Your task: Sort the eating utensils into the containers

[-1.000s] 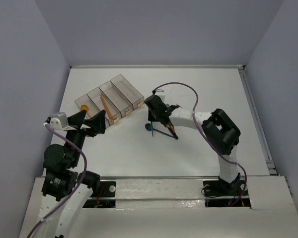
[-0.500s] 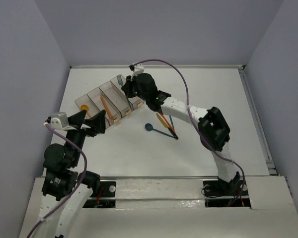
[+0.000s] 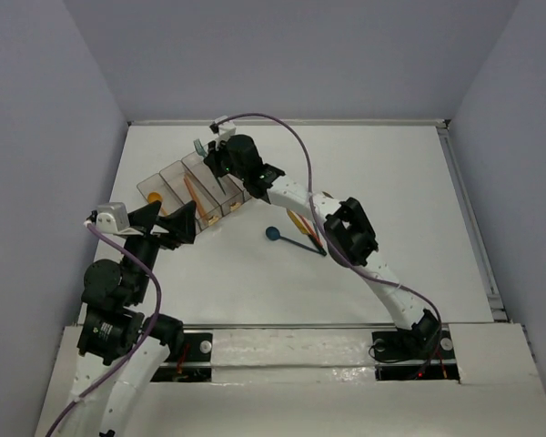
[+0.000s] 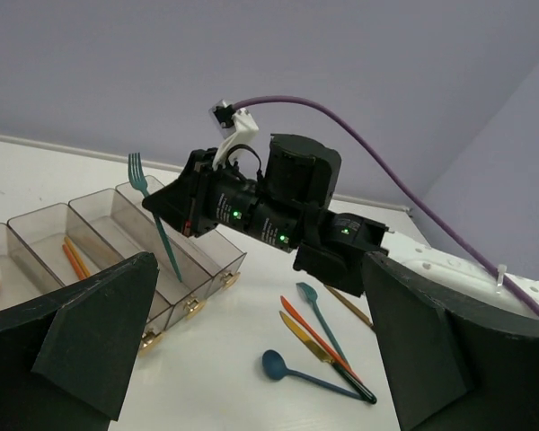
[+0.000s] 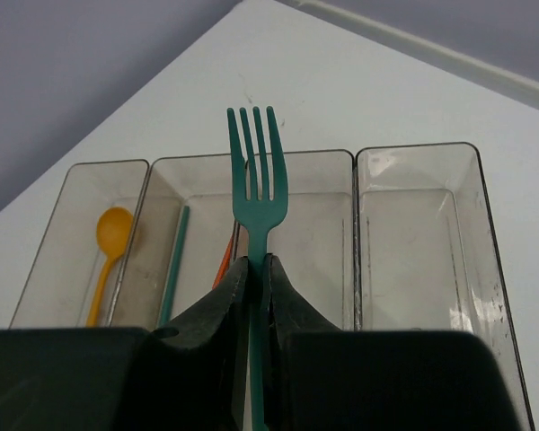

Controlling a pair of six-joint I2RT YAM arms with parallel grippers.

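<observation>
Moved since a second ago: my right arm is now reaching from the table's middle out over the containers.
Right gripper: I am pinching a teal fork by its handle, tines up, above the middle bins.
Left gripper: I am holding its jaws wide apart near the row's near end, gripping nothing.
Leftmost bin is keeping an orange spoon.
A blue spoon and other utensils are lying on the table.

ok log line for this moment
right fingers: shut on teal plastic fork | fork: tines up, above clear smoky-grey plastic bins | left fingers: open, empty
</observation>
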